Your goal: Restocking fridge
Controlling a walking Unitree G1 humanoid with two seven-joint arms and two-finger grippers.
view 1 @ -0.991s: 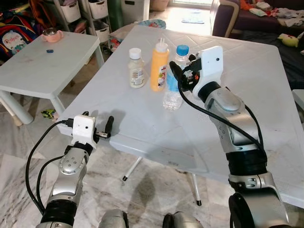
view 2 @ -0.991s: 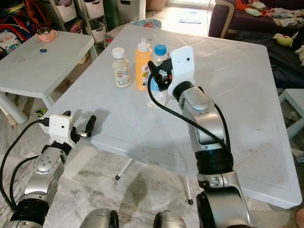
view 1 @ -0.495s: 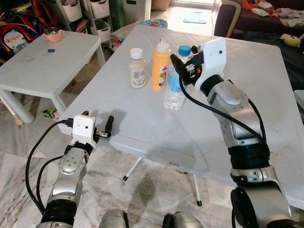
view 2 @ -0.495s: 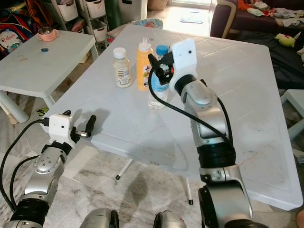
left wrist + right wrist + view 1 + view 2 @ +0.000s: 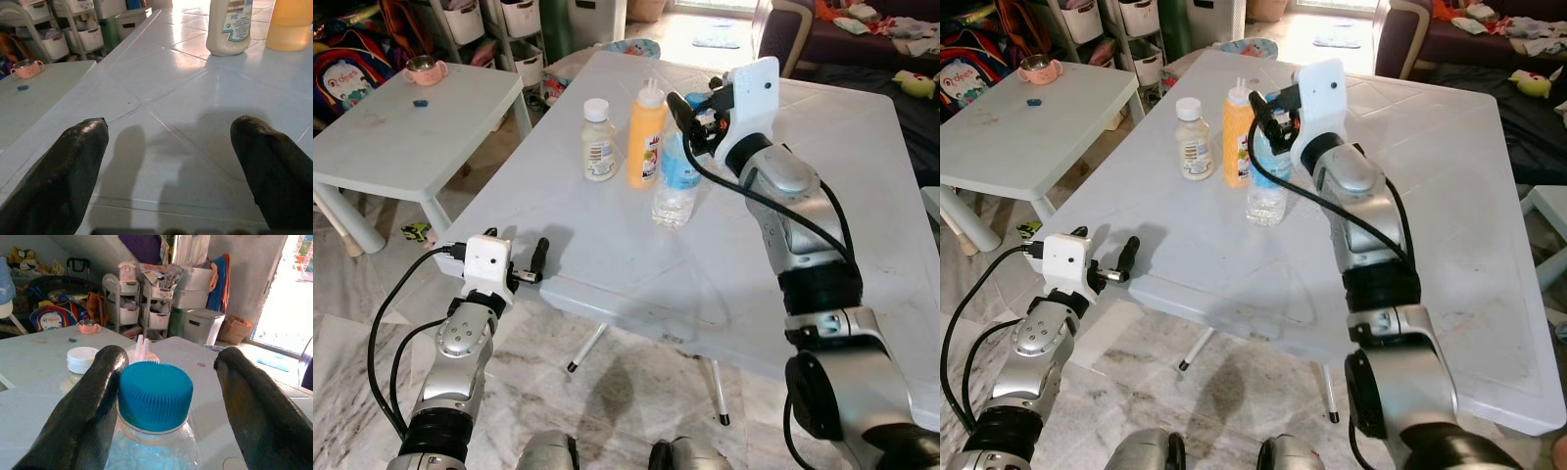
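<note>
White plastic table point(image 5: 607, 245): I have the right gripper point(image 5: 164, 396) spread astride the upright clear blue-capped water bottle point(image 5: 674, 181), one finger touching the cap; left gripper point(image 5: 171, 156) open, far.

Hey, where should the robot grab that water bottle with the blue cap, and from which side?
Probably grip the water bottle just below its blue cap, coming level from the right, as the right gripper already straddles the cap with open fingers. The bottle stands upright, and the orange sauce bottle crowds its left side, so that side is blocked.
</note>
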